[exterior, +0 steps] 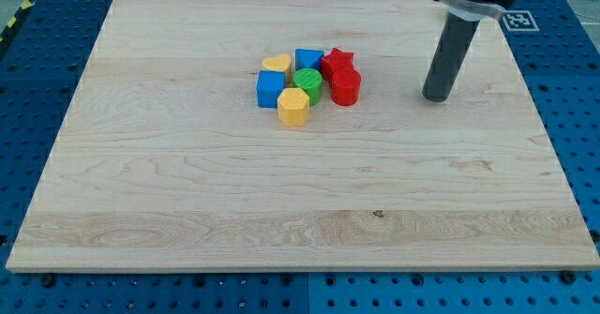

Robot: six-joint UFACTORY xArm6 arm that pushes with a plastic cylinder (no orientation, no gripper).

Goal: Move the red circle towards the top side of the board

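Red circle sitting at the right edge of a tight cluster near the board's upper middle, touching the red star just above, with a small gap to the green block on its left. Blue blocks, yellow heart, yellow hexagon packed alongside. My tip moving well right of the cluster, touching nothing. No gripper here, just a plain rod.
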